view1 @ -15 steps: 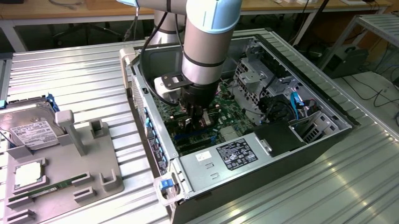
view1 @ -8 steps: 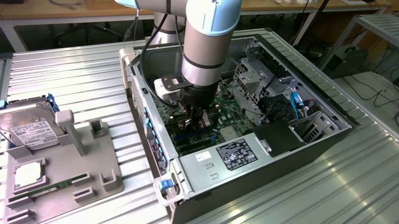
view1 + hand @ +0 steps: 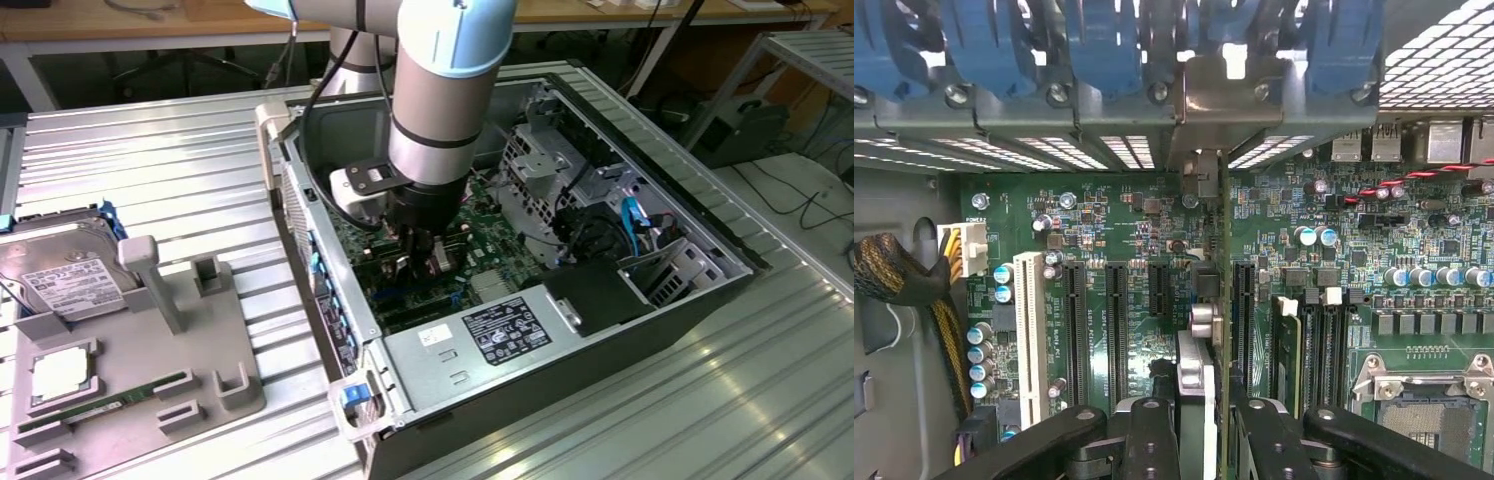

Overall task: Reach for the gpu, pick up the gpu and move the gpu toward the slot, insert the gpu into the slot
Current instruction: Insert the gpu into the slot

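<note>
Our black two-fingered claw [image 3: 1199, 440] grips the thin dark gpu card [image 3: 1222, 300] edge-on, its silver bracket ahead at the case's rear openings. Directly beneath sits the long motherboard slot [image 3: 1242, 310]. We judge slight tilt could jam it.

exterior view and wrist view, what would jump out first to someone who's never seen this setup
First, the big grey robot arm plunging into the open computer case, its gripper low over the green motherboard. In the wrist view, the gpu stands on edge between the fingers, its silver bracket up among the blue card clips at the case's back wall. On the exterior view's left, a grey fixture tray holds a silver hard drive.
</note>
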`<action>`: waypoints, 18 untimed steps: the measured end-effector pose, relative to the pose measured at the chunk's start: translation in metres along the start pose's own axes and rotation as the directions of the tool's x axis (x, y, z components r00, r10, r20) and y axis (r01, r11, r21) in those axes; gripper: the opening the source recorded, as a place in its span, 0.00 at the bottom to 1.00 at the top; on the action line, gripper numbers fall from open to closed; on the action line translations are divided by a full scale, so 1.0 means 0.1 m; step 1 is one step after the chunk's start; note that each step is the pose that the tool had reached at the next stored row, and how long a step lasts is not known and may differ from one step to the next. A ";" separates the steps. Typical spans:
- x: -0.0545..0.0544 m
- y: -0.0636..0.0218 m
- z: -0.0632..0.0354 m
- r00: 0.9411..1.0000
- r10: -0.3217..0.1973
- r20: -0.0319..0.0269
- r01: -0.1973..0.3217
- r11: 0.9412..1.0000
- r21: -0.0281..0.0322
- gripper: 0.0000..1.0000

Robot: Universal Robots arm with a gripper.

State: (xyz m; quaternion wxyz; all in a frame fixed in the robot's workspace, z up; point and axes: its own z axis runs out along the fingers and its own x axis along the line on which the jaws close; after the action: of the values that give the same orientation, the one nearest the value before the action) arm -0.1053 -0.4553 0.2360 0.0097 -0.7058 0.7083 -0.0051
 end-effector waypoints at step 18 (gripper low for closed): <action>0.00 0.024 0.066 1.000 0.000 0.000 0.000 1.000 0.000 0.28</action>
State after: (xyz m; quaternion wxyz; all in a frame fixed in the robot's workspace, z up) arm -0.1076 -0.4553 0.2293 0.0097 -0.7058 0.7083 -0.0051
